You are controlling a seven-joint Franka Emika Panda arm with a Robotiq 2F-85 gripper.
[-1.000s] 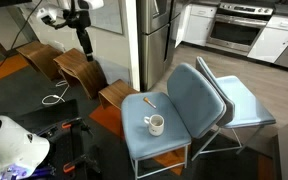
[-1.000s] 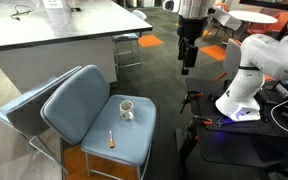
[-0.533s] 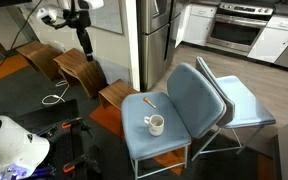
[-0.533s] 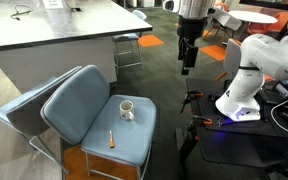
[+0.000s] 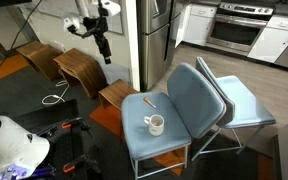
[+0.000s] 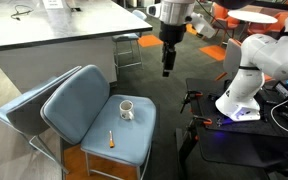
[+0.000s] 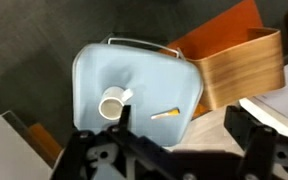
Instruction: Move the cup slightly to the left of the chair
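A small white cup with a side handle stands on the seat of the steel-blue chair; both show in both exterior views, the cup on the chair. In the wrist view the cup sits on the chair seat far below. My gripper hangs high in the air, well away from the chair, open and empty; it also shows in an exterior view and in the wrist view.
A small orange-tipped stick lies on the seat near the cup. A paler blue chair stands behind. Bent-wood brown stools stand beside the chair. A counter and my own white arm and base are nearby.
My gripper has moved sideways through the air toward the chair. The cup and chair have not moved.
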